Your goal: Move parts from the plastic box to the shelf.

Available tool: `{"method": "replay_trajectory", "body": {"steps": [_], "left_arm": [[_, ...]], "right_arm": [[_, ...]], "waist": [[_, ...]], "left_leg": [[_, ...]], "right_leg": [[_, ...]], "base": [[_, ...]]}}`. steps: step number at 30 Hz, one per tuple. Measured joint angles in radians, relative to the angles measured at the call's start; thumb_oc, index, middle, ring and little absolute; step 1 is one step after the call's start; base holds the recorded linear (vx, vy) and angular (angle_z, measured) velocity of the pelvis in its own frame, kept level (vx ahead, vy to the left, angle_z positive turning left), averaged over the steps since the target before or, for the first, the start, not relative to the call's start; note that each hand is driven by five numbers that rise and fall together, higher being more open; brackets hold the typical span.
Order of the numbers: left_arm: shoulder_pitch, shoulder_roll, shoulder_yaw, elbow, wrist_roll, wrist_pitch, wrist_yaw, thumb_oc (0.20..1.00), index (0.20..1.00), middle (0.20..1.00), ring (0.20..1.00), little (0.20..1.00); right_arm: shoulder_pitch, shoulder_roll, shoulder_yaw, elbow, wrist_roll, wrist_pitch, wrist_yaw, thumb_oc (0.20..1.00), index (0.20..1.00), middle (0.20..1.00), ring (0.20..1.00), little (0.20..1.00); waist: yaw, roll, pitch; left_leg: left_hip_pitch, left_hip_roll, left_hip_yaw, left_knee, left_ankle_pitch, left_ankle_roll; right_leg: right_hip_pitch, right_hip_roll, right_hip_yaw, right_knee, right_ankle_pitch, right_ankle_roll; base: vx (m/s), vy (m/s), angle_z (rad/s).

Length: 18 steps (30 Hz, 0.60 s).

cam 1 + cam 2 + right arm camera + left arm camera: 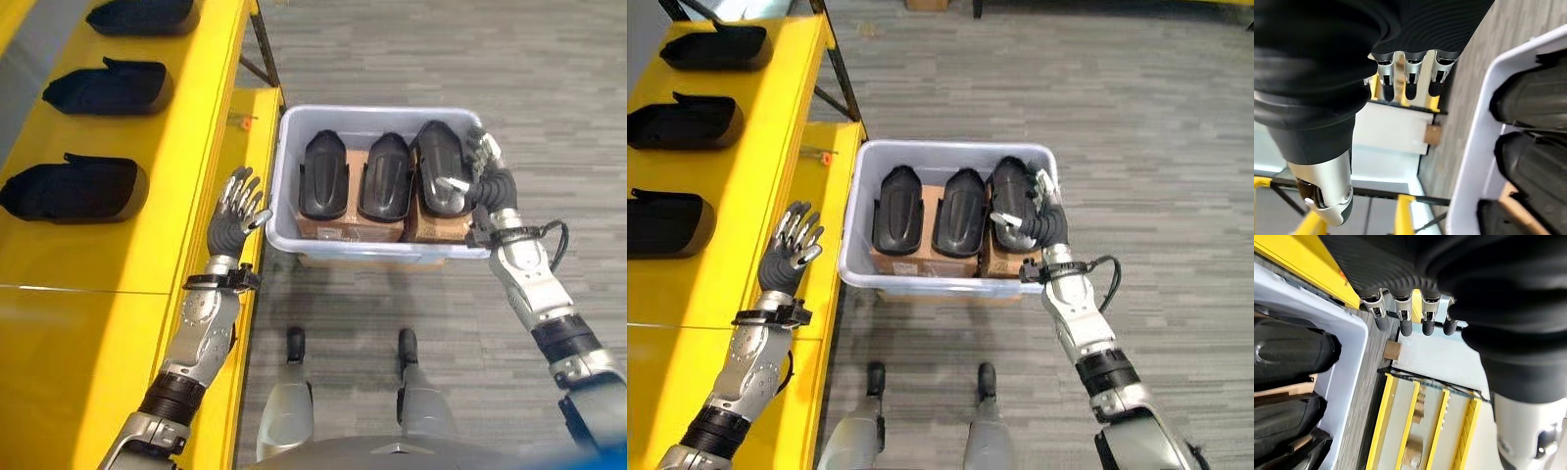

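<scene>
Left eye view, parts: three black moulded parts point(384, 176) standing side by side in the plastic box point(284, 211), on cardboard.
Shelf: yellow shelf point(186, 176) just beside the box, already carrying three more black parts point(73, 188).
Right robot hand point(477, 174): at the rightmost part point(438, 166), fingers spread along its right side, thumb over its top; firm grip hard to confirm.
Left robot hand point(235, 213): raised between shelf and box, fingers spread, empty.
Advice: wrap fully round the part's narrow top, lift straight up clear of the rim.

Grey striped carpet floor point(421, 59); yellow racking point(1415, 431) beyond; a small cardboard box point(1392, 350).
</scene>
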Motion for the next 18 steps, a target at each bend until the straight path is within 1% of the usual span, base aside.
{"method": "replay_trajectory", "body": {"steps": [1, 2, 3, 7, 8, 10, 11, 12, 15, 18], "left_arm": [[-0.012, 0.0, -0.002, -0.007, 0.0, -0.005, 0.0, 1.0, 1.0, 1.0, 1.0, 1.0], [-0.012, 0.0, -0.002, -0.007, 0.0, -0.005, 0.0, 1.0, 1.0, 1.0, 1.0, 1.0], [-0.024, 0.0, -0.007, -0.009, 0.0, -0.006, 0.0, 1.0, 1.0, 1.0, 1.0, 1.0], [-0.043, 0.001, -0.013, -0.008, -0.001, -0.007, 0.001, 1.0, 1.0, 1.0, 1.0, 1.0], [-0.05, 0.002, -0.016, -0.009, -0.005, -0.013, 0.002, 1.0, 1.0, 1.0, 1.0, 1.0], [-0.071, 0.004, -0.026, -0.009, -0.01, -0.014, 0.003, 1.0, 1.0, 1.0, 1.0, 1.0], [-0.09, 0.004, -0.047, -0.009, -0.01, -0.014, 0.011, 1.0, 1.0, 1.0, 1.0, 1.0], [-0.1, 0.003, -0.055, -0.01, -0.009, -0.014, 0.02, 1.0, 1.0, 1.0, 1.0, 1.0], [-0.097, 0.003, -0.053, -0.01, -0.01, -0.014, 0.033, 1.0, 1.0, 1.0, 1.0, 1.0], [-0.081, 0.004, -0.052, -0.013, -0.01, -0.014, 0.041, 1.0, 1.0, 1.0, 1.0, 1.0]], "right_arm": [[-0.021, -0.008, 0.0, 0.001, 0.0, 0.0, -0.007, 1.0, 1.0, 1.0, 1.0, 1.0], [-0.022, -0.008, 0.0, 0.001, 0.0, 0.0, -0.007, 1.0, 1.0, 1.0, 1.0, 1.0], [-0.054, -0.009, 0.005, 0.01, -0.017, 0.0, -0.026, 1.0, 1.0, 1.0, 1.0, 1.0], [-0.129, -0.015, 0.019, 0.078, -0.04, 0.001, -0.054, 1.0, 1.0, 1.0, 1.0, 1.0], [-0.165, -0.036, 0.045, 0.108, -0.042, 0.0, -0.062, 1.0, 1.0, 1.0, 1.0, 1.0], [-0.228, -0.049, 0.051, 0.167, -0.063, 0.005, -0.076, 1.0, 1.0, 1.0, 1.0, 1.0], [-0.271, -0.07, 0.073, 0.234, -0.079, 0.003, -0.093, 1.0, 1.0, 1.0, 1.0, 1.0], [-0.286, -0.087, 0.074, 0.261, -0.079, 0.007, -0.1, 1.0, 1.0, 1.0, 1.0, 1.0], [-0.319, -0.123, 0.08, 0.353, -0.077, 0.017, -0.128, 1.0, 1.0, 1.0, 1.0, 1.0], [-0.331, -0.138, 0.087, 0.36, -0.081, 0.024, -0.141, 1.0, 1.0, 1.0, 1.0, 1.0]], "waist": [[0.002, 0.002, 0.022], [0.002, 0.002, 0.022], [0.001, 0.003, 0.048], [0.008, 0.003, 0.078], [0.008, 0.003, 0.079], [0.013, 0.005, 0.11], [0.018, 0.007, 0.121], [0.028, 0.009, 0.125], [0.035, 0.016, 0.148], [0.037, 0.018, 0.15]], "left_leg": [[-0.003, -0.002, 0.001, 0.0, 0.003, -0.001], [-0.003, -0.002, 0.001, 0.0, 0.003, -0.002], [-0.006, 0.0, 0.001, 0.001, 0.008, -0.007], [-0.02, 0.009, 0.001, 0.0, 0.008, -0.008], [-0.035, 0.009, 0.002, 0.001, 0.009, -0.008], [-0.04, 0.01, 0.0, 0.001, 0.012, -0.012], [-0.053, 0.009, 0.0, 0.001, 0.013, -0.014], [-0.066, 0.01, 0.0, 0.001, 0.015, -0.015], [-0.078, 0.009, -0.006, 0.001, 0.016, -0.015], [-0.083, 0.007, -0.008, 0.0, 0.016, -0.015]], "right_leg": [[-0.004, 0.001, 0.002, 0.0, 0.005, 0.001], [-0.004, 0.001, 0.002, 0.0, 0.005, 0.001], [-0.009, 0.006, 0.005, 0.001, 0.007, 0.0], [-0.024, 0.015, 0.004, 0.0, 0.007, -0.003], [-0.041, 0.015, 0.005, 0.004, 0.007, -0.003], [-0.047, 0.016, 0.004, 0.006, 0.009, -0.004], [-0.059, 0.016, 0.005, 0.007, 0.009, -0.004], [-0.073, 0.016, 0.004, 0.008, 0.01, -0.005], [-0.081, 0.016, -0.002, 0.008, 0.011, -0.005], [-0.083, 0.014, -0.004, 0.006, 0.009, -0.005]], "base": [[-0.03, -0.049, -0.05], [-0.02, -0.04, -0.07], [-0.01, -0.03, -0.04], [-0.01, -0.024, -0.01], [0.0, 0.0, 0.0], [0.01, -0.02, 0.01], [0.02, -0.043, 0.02], [0.03, -0.041, -0.01], [0.01, -0.01, 0.04], [0.04, -0.028, 0.05]]}}
